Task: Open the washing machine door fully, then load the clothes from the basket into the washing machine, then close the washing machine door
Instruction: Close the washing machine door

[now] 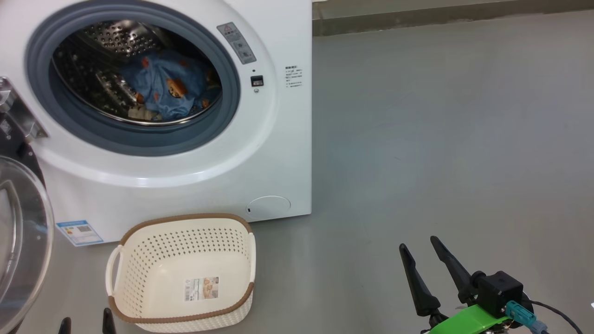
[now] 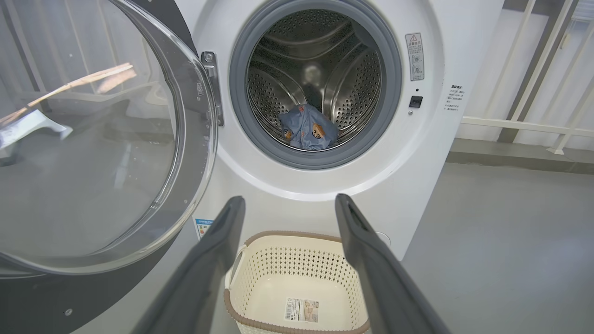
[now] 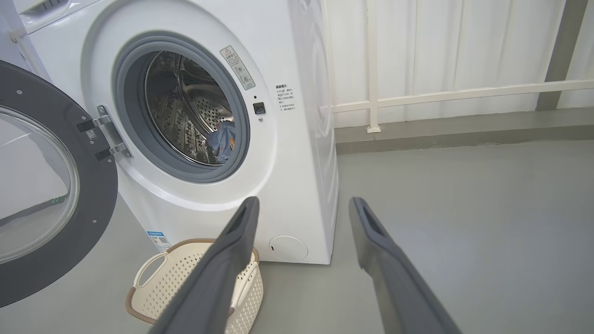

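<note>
Both sets of jaws stand apart, empty. The clothes [image 1: 162,86] lie in the drum [image 1: 93,55], upper left of the head view, and the basket [image 1: 185,241] below is bare. I'd hook the left gripper [image 2: 288,198] behind the washing machine door [image 2: 93,153], far left, and push its rim steadily shut.

right gripper [image 1: 418,244] sits low at the right, fingers spread wide, empty, pointing up and slightly left. left gripper [image 1: 86,317] shows two fingertips at bottom left, likewise spread and empty.
</note>
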Motion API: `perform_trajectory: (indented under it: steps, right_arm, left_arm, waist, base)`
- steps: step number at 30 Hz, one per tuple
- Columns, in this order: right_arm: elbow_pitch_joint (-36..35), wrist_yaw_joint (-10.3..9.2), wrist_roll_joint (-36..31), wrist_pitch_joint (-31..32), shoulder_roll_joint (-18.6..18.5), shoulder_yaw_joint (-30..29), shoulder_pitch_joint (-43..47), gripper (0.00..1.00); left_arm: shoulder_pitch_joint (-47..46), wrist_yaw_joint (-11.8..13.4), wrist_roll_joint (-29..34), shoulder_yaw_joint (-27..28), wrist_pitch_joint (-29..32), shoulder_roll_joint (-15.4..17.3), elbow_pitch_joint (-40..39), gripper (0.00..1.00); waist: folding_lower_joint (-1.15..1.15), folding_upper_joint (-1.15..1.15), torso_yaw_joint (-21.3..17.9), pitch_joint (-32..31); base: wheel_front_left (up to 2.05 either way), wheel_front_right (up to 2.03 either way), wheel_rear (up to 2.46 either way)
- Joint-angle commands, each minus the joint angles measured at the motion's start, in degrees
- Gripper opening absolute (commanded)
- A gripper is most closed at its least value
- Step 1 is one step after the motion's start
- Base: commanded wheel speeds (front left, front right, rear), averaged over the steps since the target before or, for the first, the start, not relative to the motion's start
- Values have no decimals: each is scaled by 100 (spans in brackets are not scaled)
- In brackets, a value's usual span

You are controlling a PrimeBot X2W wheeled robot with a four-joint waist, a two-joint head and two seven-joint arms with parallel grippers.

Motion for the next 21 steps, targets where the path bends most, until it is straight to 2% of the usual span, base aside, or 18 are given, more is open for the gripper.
perform_trajectory:
  steps: [1, 7, 15, 21]
  right_arm:
    - [-148, 17, -33, -28, 18, 168, -33, 100]
    - [-141, 17, -34, -28, 18, 190, -4, 100]
    - [-120, 17, -61, -28, 18, 236, 37, 100]
    - [-116, 17, -56, -28, 18, 258, 86, 100]
  left_arm:
    - [-110, 56, -19, 162, -33, 69, -90, 100]
    - [-80, 184, -231, 125, -33, 69, -65, 100]
    - [17, 283, -98, 82, -33, 69, -28, 100]
    - [64, 262, 13, 38, -33, 69, -64, 100]
  waist:
    - [0, 0, 60, -12]
    - [0, 0, 299, -54]
    - [0, 0, 759, -111]
    - [0, 0, 1116, -158]
  base:
    - [0, 0, 0]
    - [0, 0, 0]
    - [0, 0, 0]
    - [0, 0, 0]
